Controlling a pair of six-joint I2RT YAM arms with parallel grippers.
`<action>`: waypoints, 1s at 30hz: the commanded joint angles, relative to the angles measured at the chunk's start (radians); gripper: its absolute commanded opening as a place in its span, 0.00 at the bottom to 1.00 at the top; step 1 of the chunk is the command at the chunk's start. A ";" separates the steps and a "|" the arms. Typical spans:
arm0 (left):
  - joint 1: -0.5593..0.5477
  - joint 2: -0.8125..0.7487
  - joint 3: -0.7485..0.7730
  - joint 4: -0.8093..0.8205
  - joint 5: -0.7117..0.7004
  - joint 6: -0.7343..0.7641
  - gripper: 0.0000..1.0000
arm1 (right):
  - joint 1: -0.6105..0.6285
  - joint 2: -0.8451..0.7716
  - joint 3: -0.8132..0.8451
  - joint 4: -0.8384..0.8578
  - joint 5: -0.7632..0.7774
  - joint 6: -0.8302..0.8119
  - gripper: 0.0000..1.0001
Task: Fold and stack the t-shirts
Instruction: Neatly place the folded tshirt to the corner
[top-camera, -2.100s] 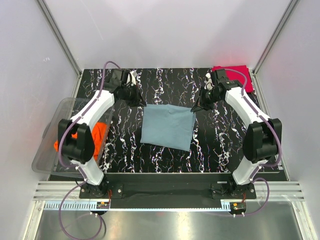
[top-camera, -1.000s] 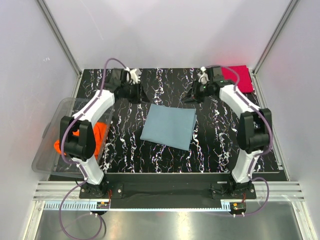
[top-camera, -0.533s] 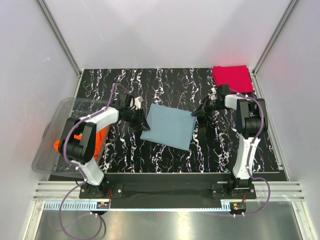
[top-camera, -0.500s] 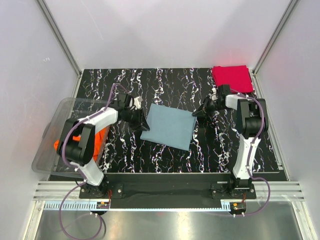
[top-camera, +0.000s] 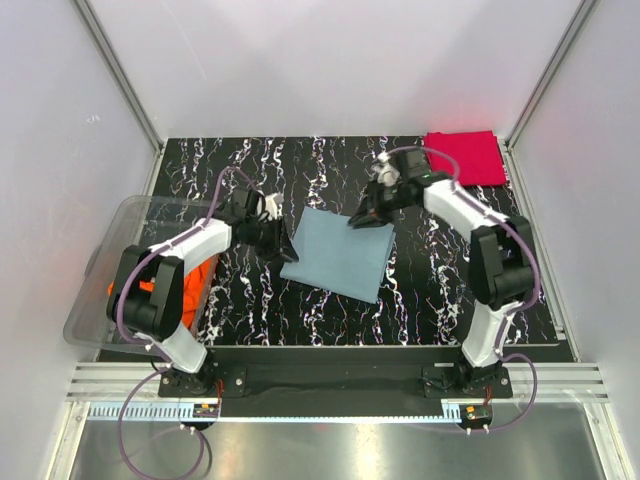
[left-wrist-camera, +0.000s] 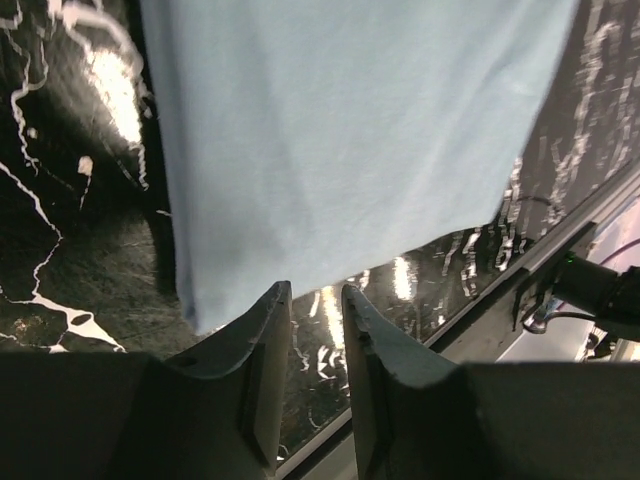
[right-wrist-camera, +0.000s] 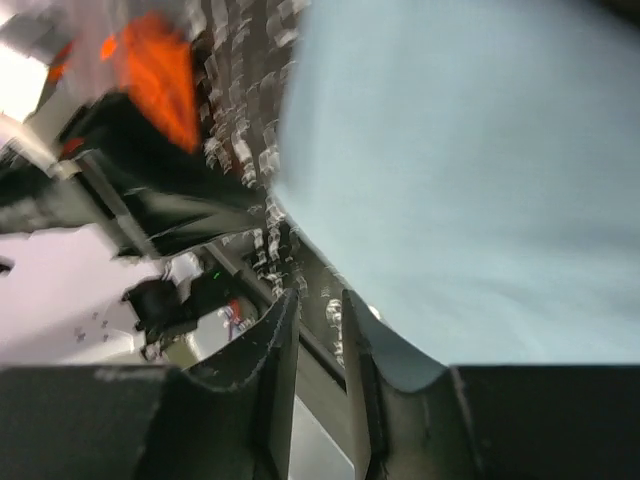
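Your grey-blue t-shirt (top-camera: 337, 252) lies folded into a rough rectangle mid-table, slightly skewed. There is bare black marbled table (top-camera: 420, 290) along its near, far and right edges. The red t-shirt (top-camera: 465, 157) sits folded in the far right corner, well apart. The orange t-shirt (top-camera: 203, 262) is bunched in the clear bin (top-camera: 100, 290) at the left edge.

Your left gripper (top-camera: 284, 243) is low at the shirt's left edge. In its wrist view the fingers are part open and pinch nothing, with the cloth's corner just ahead. Your right gripper (top-camera: 358, 221) hangs over the middle of the shirt's far edge, its fingers likewise part open and empty, though that view is blurred. Both arms reach inward from the sides.
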 joint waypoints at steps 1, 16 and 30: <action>0.004 0.056 -0.010 0.035 -0.002 0.033 0.31 | 0.069 0.045 -0.065 0.099 -0.082 0.094 0.30; -0.022 -0.124 -0.044 -0.011 -0.072 0.030 0.37 | -0.086 -0.246 -0.430 -0.023 -0.004 -0.020 0.28; -0.054 0.104 -0.131 0.167 -0.084 0.054 0.33 | 0.044 -0.027 -0.412 0.201 -0.064 0.122 0.36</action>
